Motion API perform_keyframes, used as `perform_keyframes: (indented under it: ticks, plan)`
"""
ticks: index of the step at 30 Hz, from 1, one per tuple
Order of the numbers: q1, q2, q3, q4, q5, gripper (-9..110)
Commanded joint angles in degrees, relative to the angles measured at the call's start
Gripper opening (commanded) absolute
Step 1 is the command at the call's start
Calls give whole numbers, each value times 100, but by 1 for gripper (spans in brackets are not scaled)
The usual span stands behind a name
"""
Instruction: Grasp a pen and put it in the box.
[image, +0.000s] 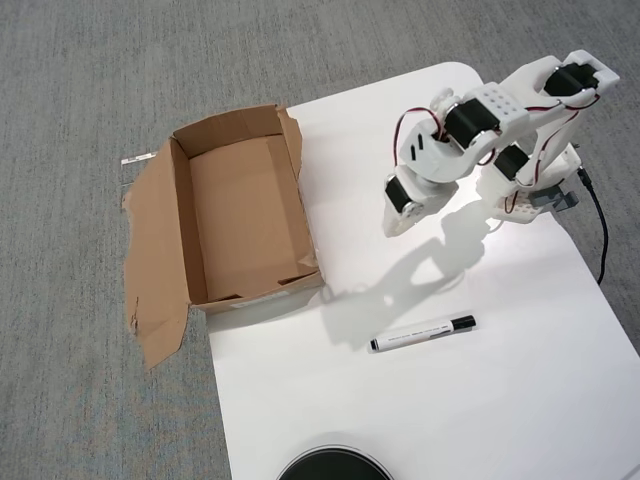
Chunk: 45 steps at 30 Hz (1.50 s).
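The pen (423, 333) is a slim white marker with a black cap at its right end. It lies flat on the white table (520, 400), nearly level and tilted slightly up to the right. The box (245, 215) is an open, empty brown cardboard box with ragged flaps. It stands at the table's left edge and partly overhangs the carpet. The white arm is folded at the upper right. My gripper (394, 226) points down toward the table, well above and a little left of the pen, between pen and box. Its fingers look closed together and hold nothing.
A black round object (335, 466) shows at the bottom edge. A black cable (600, 235) runs along the table's right edge by the arm's base (540, 190). Grey carpet (80, 380) surrounds the table. The arm's shadow falls between gripper and pen.
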Motion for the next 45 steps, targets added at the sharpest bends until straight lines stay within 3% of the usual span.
perform_keyframes:
  ticks: [1, 15, 21, 39, 45]
  plan:
    - [13, 0, -101, 18, 646, 2]
    - [-57, -9, -101, 18, 7018, 2]
    - [-66, -9, -101, 9, 8864, 2]
    - [-1226, -352, -101, -70, 9321, 3]
    - [-1841, -896, -119, -79, 10226, 6]
